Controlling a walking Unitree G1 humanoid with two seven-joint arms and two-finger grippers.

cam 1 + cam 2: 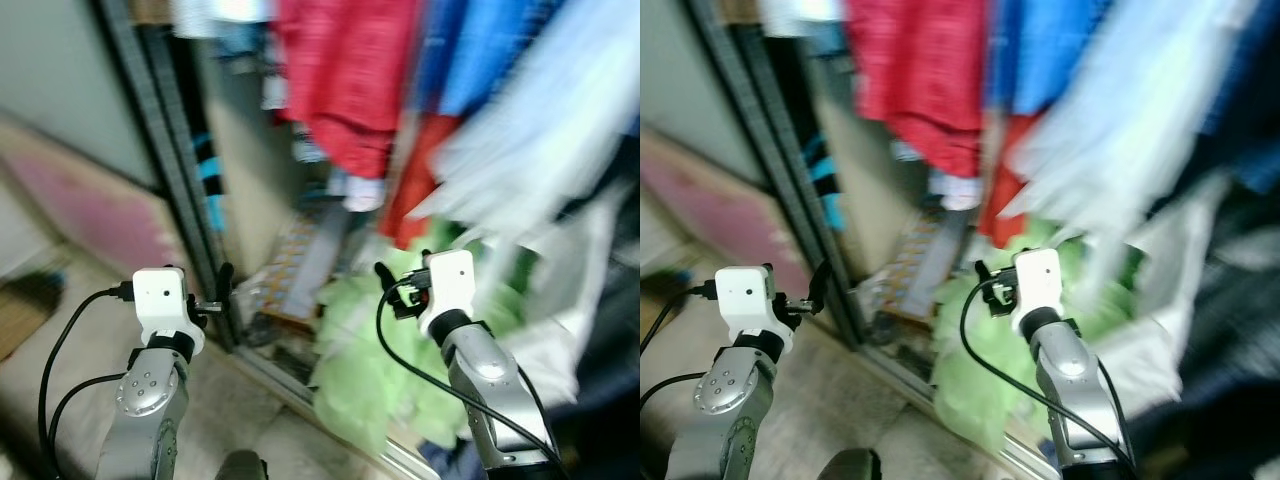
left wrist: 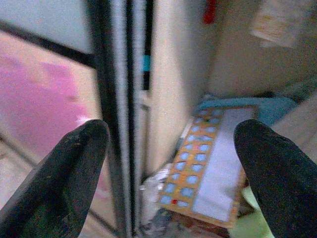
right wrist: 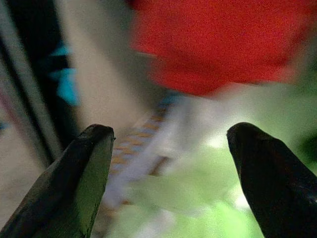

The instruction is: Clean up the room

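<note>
I face an open wardrobe, and the eye views are blurred. A heap of light green cloth [image 1: 372,372] lies on the wardrobe floor. Red clothes [image 1: 345,75] and blue ones [image 1: 480,50] hang above it. My left gripper [image 1: 226,290] is held up beside the dark sliding-door frame [image 1: 165,150]; its fingers [image 2: 59,173] stand wide open and empty. My right gripper [image 1: 385,278] is raised over the green heap, and its fingers [image 3: 74,178] are open with nothing between them.
A patterned box with blue squares [image 2: 203,166] leans inside the wardrobe bottom, near the door track [image 1: 290,385]. A white bag or cloth [image 1: 565,290] sits at the right. Left of the frame is a sliding door panel with a pink patch [image 1: 90,210] and a tan floor [image 1: 80,370].
</note>
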